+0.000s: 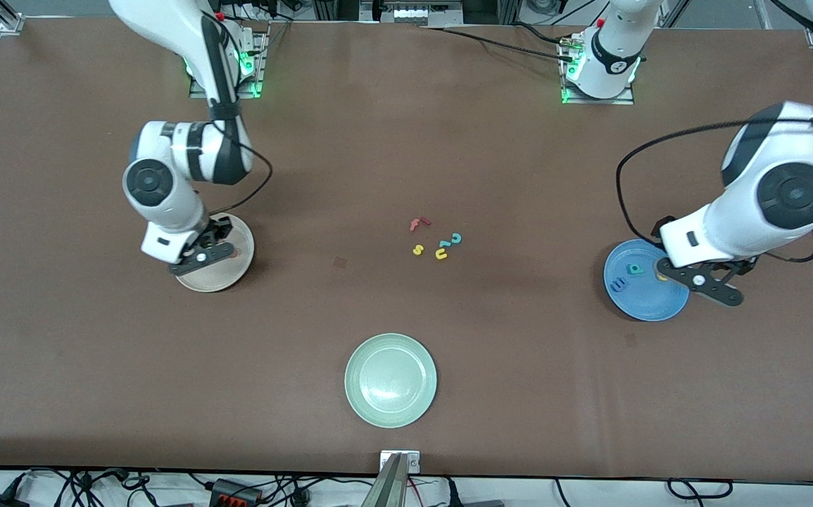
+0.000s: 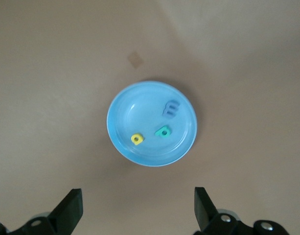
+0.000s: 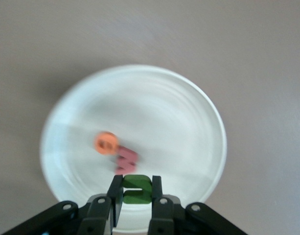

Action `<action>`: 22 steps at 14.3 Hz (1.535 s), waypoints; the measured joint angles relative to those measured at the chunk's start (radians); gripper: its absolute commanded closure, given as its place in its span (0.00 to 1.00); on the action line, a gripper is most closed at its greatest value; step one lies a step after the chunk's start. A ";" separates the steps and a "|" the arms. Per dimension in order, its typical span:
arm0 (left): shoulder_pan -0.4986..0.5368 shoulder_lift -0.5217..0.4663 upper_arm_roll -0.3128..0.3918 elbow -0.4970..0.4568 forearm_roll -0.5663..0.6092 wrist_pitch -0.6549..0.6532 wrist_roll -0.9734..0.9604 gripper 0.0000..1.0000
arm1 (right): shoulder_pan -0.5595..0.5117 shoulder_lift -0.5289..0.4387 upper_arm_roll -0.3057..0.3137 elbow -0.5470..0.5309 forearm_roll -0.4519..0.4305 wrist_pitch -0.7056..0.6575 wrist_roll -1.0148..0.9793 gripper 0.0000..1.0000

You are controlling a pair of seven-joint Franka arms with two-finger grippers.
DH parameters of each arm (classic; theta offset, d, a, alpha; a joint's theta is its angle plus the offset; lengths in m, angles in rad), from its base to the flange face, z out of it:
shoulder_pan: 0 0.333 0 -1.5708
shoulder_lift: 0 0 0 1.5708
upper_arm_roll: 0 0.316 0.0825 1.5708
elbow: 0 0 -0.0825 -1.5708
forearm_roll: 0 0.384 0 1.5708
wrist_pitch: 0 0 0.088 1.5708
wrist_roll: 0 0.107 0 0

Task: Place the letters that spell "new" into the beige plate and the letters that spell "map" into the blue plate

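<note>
My right claw (image 3: 136,190) hung low over the beige plate (image 3: 189,117), pinched shut on the dark green n (image 3: 136,190), because that was the last of the 3 letters spelling "new" still to be set down. The orange e (image 3: 106,143) and the salmon-pink w (image 3: 126,160) lay in the plate touching each other, just beside the held n. I judged that only a release remained on this side.

My left claw (image 2: 136,210) hovered above the blue plate (image 2: 125,105) with its fingers spread wide and nothing between them. All 3 letters of "map" lay in that plate: the dark blue m (image 2: 171,109), the teal p (image 2: 163,131) and the yellow a (image 2: 136,139), each apart from the others. That word looked finished to me.

At the middle of the table (image 1: 519,394) the leftover letters (image 1: 436,241) sat in a loose cluster, and the pale green plate (image 1: 391,380) nearer the front camera held nothing.
</note>
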State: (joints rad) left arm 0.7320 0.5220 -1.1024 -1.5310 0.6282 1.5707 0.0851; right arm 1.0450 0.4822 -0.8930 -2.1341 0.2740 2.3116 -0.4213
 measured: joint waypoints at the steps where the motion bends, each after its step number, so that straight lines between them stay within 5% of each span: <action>1: -0.017 -0.025 0.006 0.027 -0.029 -0.013 0.000 0.00 | -0.017 0.006 0.000 -0.004 0.000 -0.007 0.000 0.73; 4: -0.127 -0.124 0.174 0.080 -0.197 -0.031 -0.004 0.00 | -0.028 0.037 0.003 -0.007 0.004 -0.007 0.005 0.70; 5: -0.164 -0.162 0.260 0.089 -0.292 -0.029 -0.004 0.00 | -0.028 0.046 0.005 -0.006 0.015 -0.006 0.008 0.47; 6: -0.206 -0.203 0.354 0.095 -0.378 -0.024 -0.003 0.00 | -0.028 0.055 0.007 -0.006 0.033 -0.005 0.008 0.00; 12: -0.683 -0.450 0.993 -0.011 -0.587 0.018 0.000 0.00 | -0.026 0.079 0.004 0.032 0.084 0.000 0.009 0.00; 16: -0.769 -0.569 1.066 -0.236 -0.593 0.184 -0.004 0.00 | -0.029 0.077 -0.028 0.113 0.086 -0.066 0.010 0.00; 22: -0.768 -0.583 1.078 -0.272 -0.595 0.178 -0.004 0.00 | -0.094 0.075 -0.051 0.238 0.178 -0.184 0.011 0.00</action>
State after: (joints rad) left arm -0.0363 -0.0607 -0.0246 -1.8029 0.0336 1.7485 0.0814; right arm 0.9509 0.5568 -0.9438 -1.8963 0.4519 2.1279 -0.4103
